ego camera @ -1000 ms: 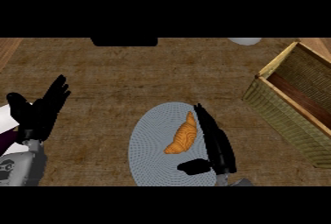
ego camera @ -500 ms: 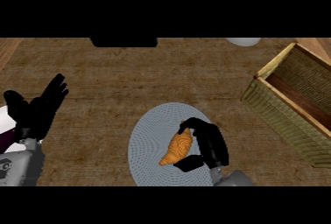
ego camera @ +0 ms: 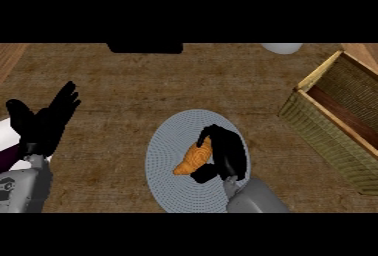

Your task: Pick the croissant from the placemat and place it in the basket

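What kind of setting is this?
Likely a kitchen counter: brown worktop, a round grey placemat holding a croissant that the right hand curls round, and a wicker basket at the right edge.

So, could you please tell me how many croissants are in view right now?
1. The croissant lies on the placemat, with the fingers of the right hand curled round it. None shows in the basket, though part of its inside lies outside the view.
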